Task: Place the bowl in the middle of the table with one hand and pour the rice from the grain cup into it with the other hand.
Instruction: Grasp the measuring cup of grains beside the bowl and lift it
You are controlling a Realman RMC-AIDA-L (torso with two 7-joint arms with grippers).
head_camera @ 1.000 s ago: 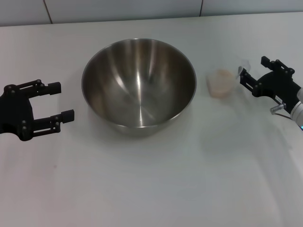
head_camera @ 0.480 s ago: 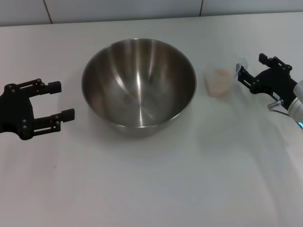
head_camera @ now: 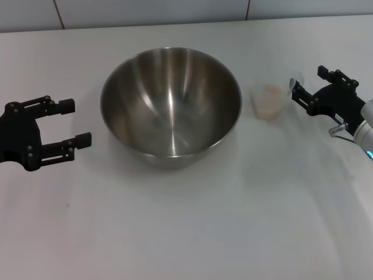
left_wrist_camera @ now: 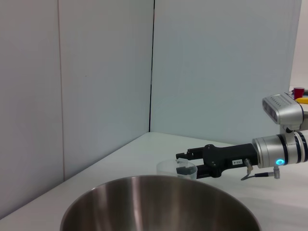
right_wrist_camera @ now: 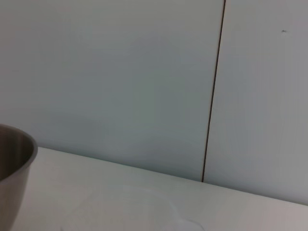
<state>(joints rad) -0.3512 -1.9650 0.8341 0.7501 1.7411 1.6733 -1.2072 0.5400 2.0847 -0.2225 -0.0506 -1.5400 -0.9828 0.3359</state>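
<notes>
The steel bowl (head_camera: 171, 105) stands empty and upright in the middle of the white table (head_camera: 192, 227). It also fills the bottom of the left wrist view (left_wrist_camera: 159, 204), and its edge shows in the right wrist view (right_wrist_camera: 13, 166). My left gripper (head_camera: 77, 122) is open and empty, a short gap to the left of the bowl. The clear grain cup (head_camera: 268, 101), with pale rice (head_camera: 270, 91) in it, stands upright just right of the bowl. My right gripper (head_camera: 307, 80) is open right beside the cup, its fingers on either side of the cup's clear spout tab. It also shows in the left wrist view (left_wrist_camera: 184, 162), behind the cup (left_wrist_camera: 175, 167).
A tiled wall (head_camera: 175, 11) runs along the table's far edge. Bare tabletop lies in front of the bowl and both grippers.
My right gripper has moved a little toward the cup and the far edge. The cup has shifted slightly toward the bowl. The left gripper and the bowl have not moved.
</notes>
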